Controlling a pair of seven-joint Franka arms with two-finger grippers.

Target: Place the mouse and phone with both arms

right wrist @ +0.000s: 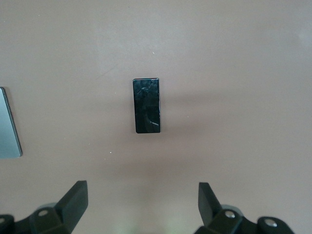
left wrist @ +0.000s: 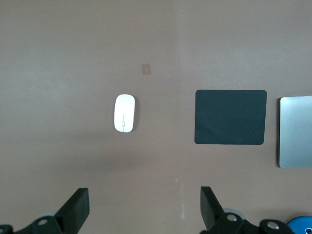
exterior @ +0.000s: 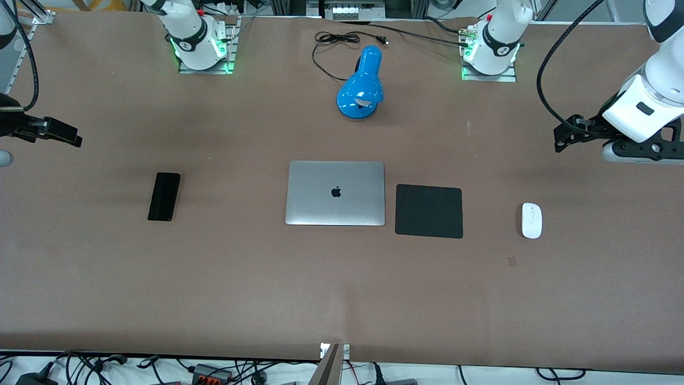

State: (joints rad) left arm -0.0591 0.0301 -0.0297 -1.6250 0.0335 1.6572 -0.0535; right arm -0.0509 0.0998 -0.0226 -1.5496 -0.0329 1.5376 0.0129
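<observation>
table (exterior: 214,278): brown top, bearing everything below.
arms: both raised above the table ends, neither holding anything.
left arm (exterior: 649,101): comes in over its own end of the table, its wrist camera looking straight down.
right arm (exterior: 187,32): base at the table's edge by the robots; its hand shows at the picture's edge over its own end of the table.
laptop (exterior: 335,193): silver, lid closed, flat at mid-table, well away from both grippers; its edge shows in each wrist view (left wrist: 295,131) (right wrist: 9,124).
mat (exterior: 429,210): black square, just beside the laptop toward the left arm's end, apart from it; between the laptop and the mouse (left wrist: 230,117).
lamp (exterior: 361,85): blue, nearer the bases than the laptop, black cord trailing from it.
left gripper (exterior: 566,133): fingers spread wide, empty, up in the air; in its wrist view (left wrist: 141,207) the fingers (left wrist: 78,207) frame bare table.
right gripper (exterior: 64,133): fingers spread wide, empty, up in the air (right wrist: 141,204).
phone (exterior: 164,196): flat on the table, glossy face up, below the right gripper and apart from it, well clear of the laptop (right wrist: 147,105).
mouse (exterior: 531,220): flat on the table, below the left gripper and apart from it, near the mat but not on it (left wrist: 124,113).
</observation>
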